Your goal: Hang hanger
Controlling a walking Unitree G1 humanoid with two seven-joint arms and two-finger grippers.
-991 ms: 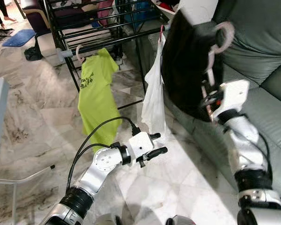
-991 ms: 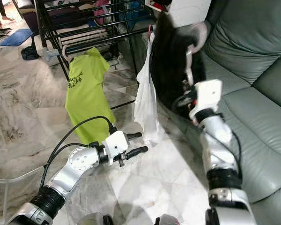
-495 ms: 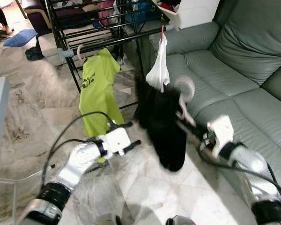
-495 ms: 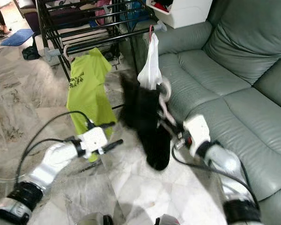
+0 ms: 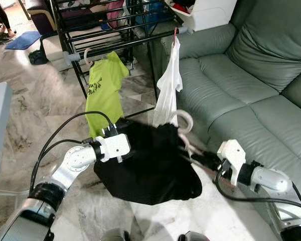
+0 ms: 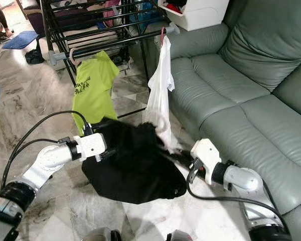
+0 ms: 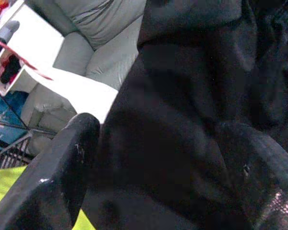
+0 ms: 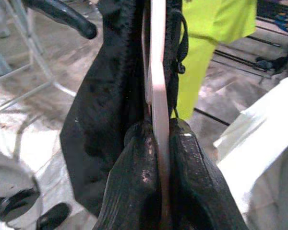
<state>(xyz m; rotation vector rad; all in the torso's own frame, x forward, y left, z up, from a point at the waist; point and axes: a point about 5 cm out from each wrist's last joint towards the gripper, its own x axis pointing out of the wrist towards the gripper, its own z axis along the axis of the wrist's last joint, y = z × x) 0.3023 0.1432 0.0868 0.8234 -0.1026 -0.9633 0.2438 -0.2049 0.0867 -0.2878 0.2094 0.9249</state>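
We see right end effector [image 8: 156,143] clamped on pale pink hanger [image 8: 158,91], low above floor beside sofa [image 5: 251,75]. Black garment [image 5: 150,160] drapes from hanger. Left end effector [image 7: 153,163] fingers spread, black cloth between them. Green shirt [image 5: 104,90] and white garment [image 5: 169,85] hang on drying rack [image 5: 115,30].

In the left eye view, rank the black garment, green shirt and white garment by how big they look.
1. Black garment, largest, but it is nearest the camera, so this may flatter it.
2. Green shirt on the drying rack.
3. White garment on the drying rack, smallest.
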